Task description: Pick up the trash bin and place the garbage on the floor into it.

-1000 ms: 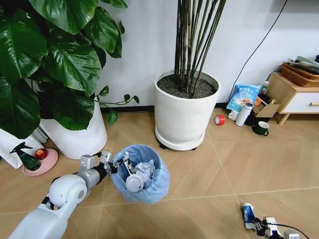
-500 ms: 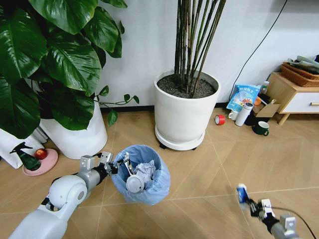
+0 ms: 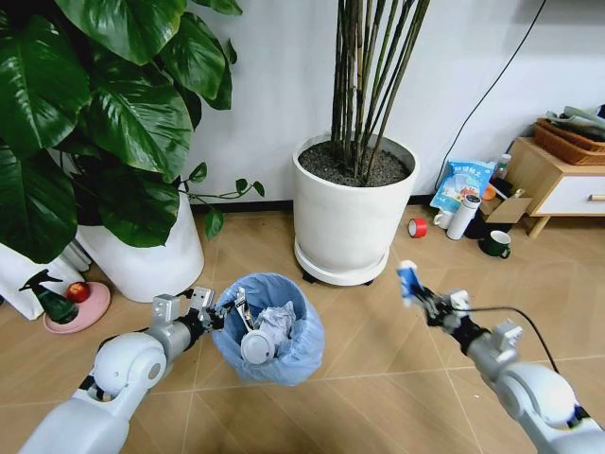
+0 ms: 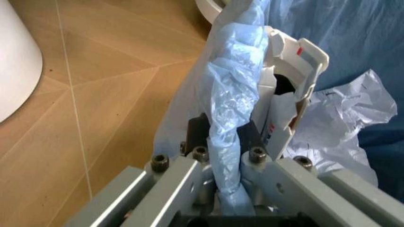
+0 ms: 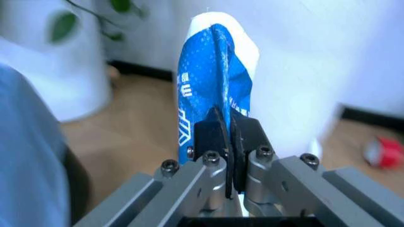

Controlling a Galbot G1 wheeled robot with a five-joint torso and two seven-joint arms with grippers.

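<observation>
The trash bin (image 3: 284, 359), small and round with a crinkly light-blue bag, hangs above the wooden floor at centre. My left gripper (image 3: 225, 314) is shut on its near-left rim; the left wrist view shows the fingers (image 4: 200, 130) clamped over the bunched bag (image 4: 233, 94). Crumpled white paper (image 3: 277, 322) and a white disc (image 3: 255, 348) lie inside the bin. My right gripper (image 3: 423, 295) hangs in the air to the right of the bin, shut on a blue-white packet (image 3: 407, 276) that stands upright between its pads (image 5: 211, 135).
Two big white planters (image 3: 348, 222) (image 3: 151, 260) stand behind the bin. A green spray bottle (image 3: 52, 301) and a pink dish sit far left. A red tape roll (image 3: 417, 227), white bottle, dark mug (image 3: 495, 244) and wooden cabinet (image 3: 562, 184) are at the right.
My right arm has risen from the floor at lower right and swung up and left with the blue-white packet, nearer the bin. The left arm and bin have stayed still.
</observation>
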